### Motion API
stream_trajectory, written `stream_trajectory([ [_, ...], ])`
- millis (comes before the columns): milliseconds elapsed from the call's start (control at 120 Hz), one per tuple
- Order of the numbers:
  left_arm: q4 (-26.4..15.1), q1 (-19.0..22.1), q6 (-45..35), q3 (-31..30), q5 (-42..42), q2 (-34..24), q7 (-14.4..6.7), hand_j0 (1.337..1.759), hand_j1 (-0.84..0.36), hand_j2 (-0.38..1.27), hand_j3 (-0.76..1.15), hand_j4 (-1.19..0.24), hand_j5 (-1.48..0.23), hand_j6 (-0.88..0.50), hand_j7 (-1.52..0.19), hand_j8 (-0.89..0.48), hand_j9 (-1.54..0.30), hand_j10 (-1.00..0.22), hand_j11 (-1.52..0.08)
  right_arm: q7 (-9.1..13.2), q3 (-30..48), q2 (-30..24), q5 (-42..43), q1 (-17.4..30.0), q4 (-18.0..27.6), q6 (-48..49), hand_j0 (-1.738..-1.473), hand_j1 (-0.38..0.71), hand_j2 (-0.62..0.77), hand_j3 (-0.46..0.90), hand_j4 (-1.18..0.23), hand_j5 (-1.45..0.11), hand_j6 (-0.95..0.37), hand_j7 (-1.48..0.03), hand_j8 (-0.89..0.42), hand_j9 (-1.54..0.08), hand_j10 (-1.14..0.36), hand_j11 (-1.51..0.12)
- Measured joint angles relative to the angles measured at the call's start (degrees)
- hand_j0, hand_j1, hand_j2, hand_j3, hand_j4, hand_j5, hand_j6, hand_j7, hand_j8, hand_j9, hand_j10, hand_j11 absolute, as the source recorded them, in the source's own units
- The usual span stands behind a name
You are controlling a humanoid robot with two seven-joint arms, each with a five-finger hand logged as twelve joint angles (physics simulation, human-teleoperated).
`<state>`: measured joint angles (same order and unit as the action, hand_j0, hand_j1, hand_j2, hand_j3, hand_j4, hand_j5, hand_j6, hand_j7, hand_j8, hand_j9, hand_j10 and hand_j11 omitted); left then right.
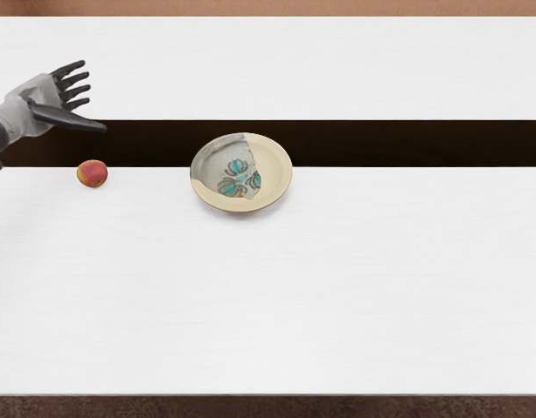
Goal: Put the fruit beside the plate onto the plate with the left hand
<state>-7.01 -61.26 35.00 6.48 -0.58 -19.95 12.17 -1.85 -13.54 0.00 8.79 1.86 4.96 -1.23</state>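
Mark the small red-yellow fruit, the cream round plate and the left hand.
small red-yellow fruit [92,173]: head view, middle of its skin.
cream round plate [281,170]: head view, bare right rim.
left hand [50,94]: head view, palm.

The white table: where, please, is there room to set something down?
Everything in front and right of the cream patterned plate is bare. A narrower gap separates plate and small red-yellow fruit. Busiest: back-left, near the open grey left hand.
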Motion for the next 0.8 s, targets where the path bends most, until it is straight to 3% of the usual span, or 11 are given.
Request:
stream_trajectory([
  [133,0.34,-1.89,0.00,-0.02,0.23,-0.09,-0.58,1.658,0.33,0.01,0.00,-0.02,-0.02,-0.02,-0.02,-0.02,-0.02,-0.02,-0.02,-0.01,0.02,0.00,0.00,0.03,-0.05,0.00,-1.658,-0.35,0.00,0.00,0.00,0.00,0.00,0.00,0.00,0.00,0.00,0.00],
  [283,1.81,-1.50,0.00,-0.33,0.55,-0.65,-5.72,1.658,0.33,0.01,0.00,-0.02,-0.02,-0.02,-0.02,-0.02,-0.02,-0.02,-0.02,0.00,0.01,0.00,0.00,0.06,-0.10,0.00,-1.658,-0.35,0.00,0.00,0.00,0.00,0.00,0.00,0.00,0.00,0.00,0.00],
  [383,3.03,-1.52,0.00,-3.38,0.66,-1.20,-7.72,1.658,0.33,0.00,0.00,-0.02,-0.02,-0.02,-0.02,-0.02,-0.02,-0.02,-0.02,0.00,0.01,0.00,0.00,0.07,-0.09,0.00,-1.658,-0.35,0.00,0.00,0.00,0.00,0.00,0.00,0.00,0.00,0.00,0.00],
  [483,2.90,-4.54,0.00,-6.18,1.64,-2.59,-9.36,1.658,0.33,0.00,0.00,-0.02,-0.02,-0.02,-0.02,-0.02,-0.02,-0.02,-0.02,0.00,0.01,0.00,0.00,0.07,-0.10,0.00,-1.658,-0.35,0.00,0.00,0.00,0.00,0.00,0.00,0.00,0.00,0.00,0.00],
  [525,2.01,-7.60,0.00,-10.34,1.84,-1.63,-9.56,1.658,0.33,0.00,0.00,-0.02,-0.02,-0.02,-0.02,-0.02,-0.02,-0.02,-0.02,0.00,0.01,0.00,0.00,0.07,-0.11,0.00,-1.658,-0.35,0.00,0.00,0.00,0.00,0.00,0.00,0.00,0.00,0.00,0.00],
  [717,-2.10,-14.49,0.01,-30.33,0.01,-0.31,-9.41,1.658,0.33,0.00,0.00,-0.02,-0.03,-0.02,-0.03,-0.02,-0.03,-0.02,-0.03,0.00,0.00,0.00,0.00,0.07,-0.10,0.00,-1.658,-0.35,0.00,0.00,0.00,0.00,0.00,0.00,0.00,0.00,0.00,0.00],
  [800,-7.80,-19.07,0.01,-37.79,-0.07,-2.59,-9.45,1.658,0.32,0.01,0.00,-0.03,-0.03,-0.03,-0.03,-0.03,-0.03,-0.03,-0.03,0.00,0.00,0.00,0.00,0.07,-0.10,0.00,-1.658,-0.35,0.00,0.00,0.00,0.00,0.00,0.00,0.00,0.00,0.00,0.00],
])
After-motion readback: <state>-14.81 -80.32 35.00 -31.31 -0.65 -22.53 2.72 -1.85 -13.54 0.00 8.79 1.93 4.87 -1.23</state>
